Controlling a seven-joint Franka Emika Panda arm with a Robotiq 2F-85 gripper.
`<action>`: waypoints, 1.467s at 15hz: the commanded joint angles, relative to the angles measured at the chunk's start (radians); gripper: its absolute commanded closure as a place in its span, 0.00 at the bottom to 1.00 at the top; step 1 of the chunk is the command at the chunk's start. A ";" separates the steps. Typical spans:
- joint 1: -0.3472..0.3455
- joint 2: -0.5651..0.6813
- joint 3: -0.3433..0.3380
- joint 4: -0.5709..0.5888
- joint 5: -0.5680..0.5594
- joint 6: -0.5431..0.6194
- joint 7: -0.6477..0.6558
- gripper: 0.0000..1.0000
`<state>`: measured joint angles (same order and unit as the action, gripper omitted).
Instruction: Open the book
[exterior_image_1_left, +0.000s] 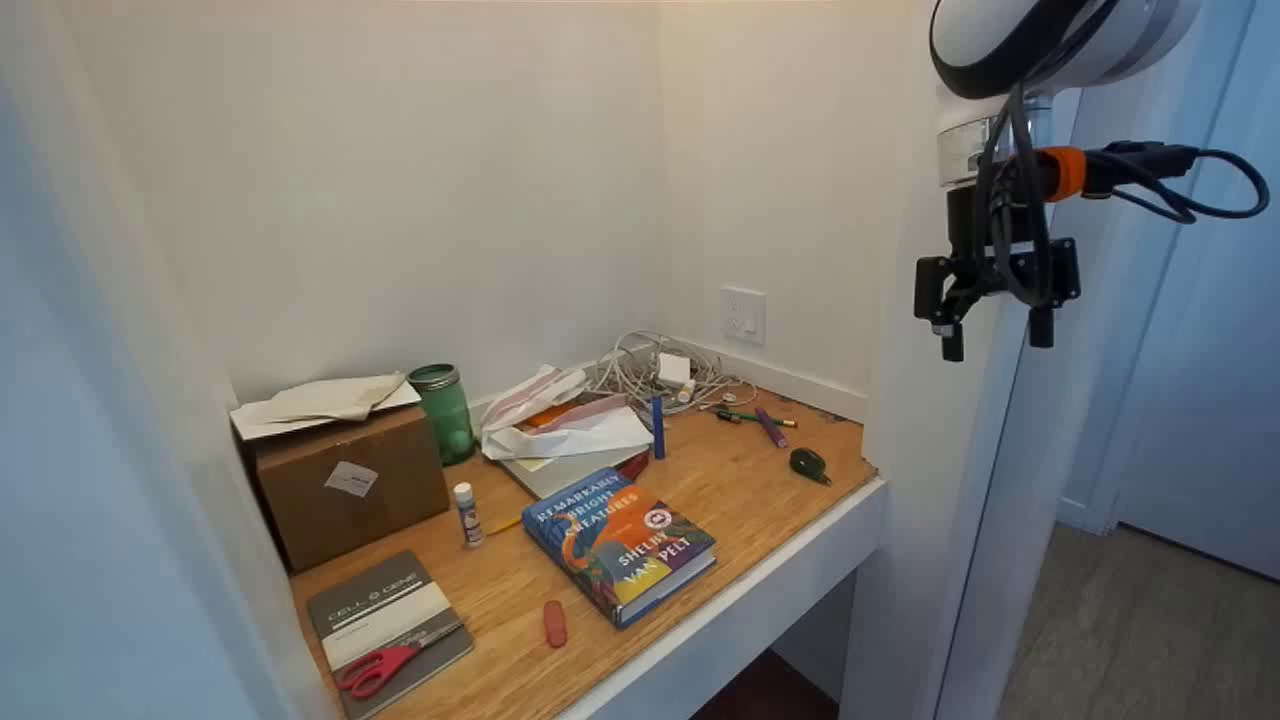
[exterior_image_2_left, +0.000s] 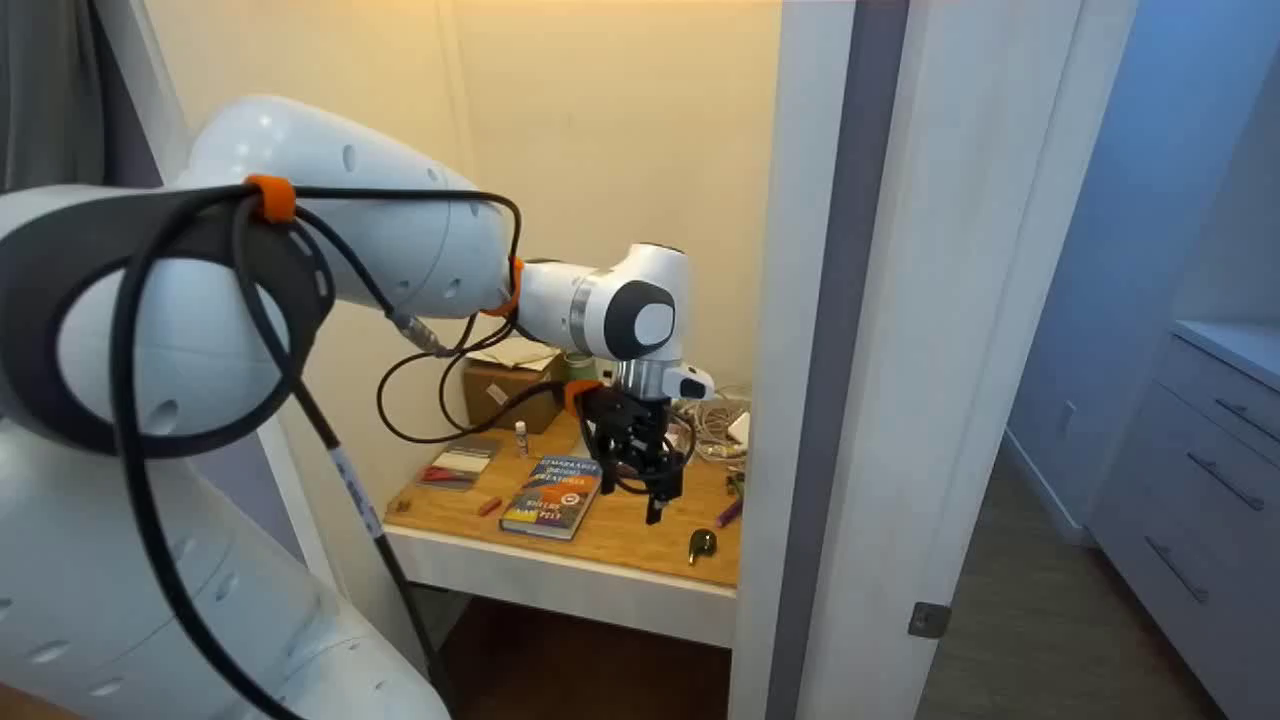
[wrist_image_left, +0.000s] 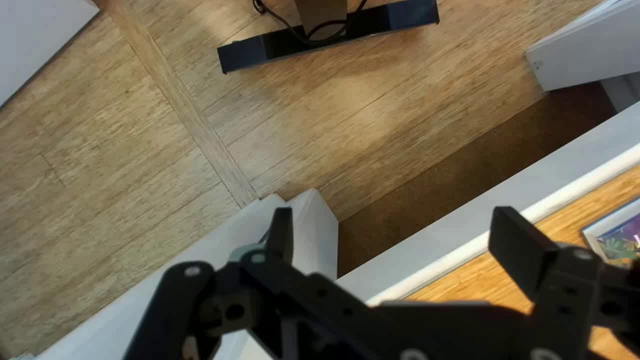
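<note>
Lower middle in an exterior view, the book (exterior_image_1_left: 620, 550) lies closed; upper right, the gripper (exterior_image_1_left: 997, 343) hangs spread (pinching nothing). I'd ease one fingertip (exterior_image_1_left: 953, 346) under the right edge of the cover (exterior_image_1_left: 622, 535), lifting slowly.

Wooden desktop (exterior_image_1_left: 735, 490) & items on it

Front: closed book (exterior_image_1_left: 615, 545), cover up; red oblong obj. (exterior_image_1_left: 555, 623) nr. it. At one end: grey booklet (exterior_image_1_left: 372, 605), cardbd. box (exterior_image_1_left: 400, 500), w/ green jar (exterior_image_1_left: 446, 415) beside; glue stick (exterior_image_1_left: 468, 516) upright betw. box & book. Far corner: white cable tangle (exterior_image_1_left: 640, 372), nr. purple marker (exterior_image_1_left: 771, 427).
</note>
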<state>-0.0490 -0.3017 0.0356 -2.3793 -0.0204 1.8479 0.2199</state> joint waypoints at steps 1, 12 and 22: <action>0.006 0.000 -0.006 0.001 -0.002 -0.001 0.001 0.00; 0.123 -0.027 0.108 -0.008 0.069 -0.024 0.078 0.00; 0.267 0.052 0.278 0.090 0.115 -0.005 0.228 0.00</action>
<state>0.2148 -0.2499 0.3165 -2.2916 0.0955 1.8453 0.4471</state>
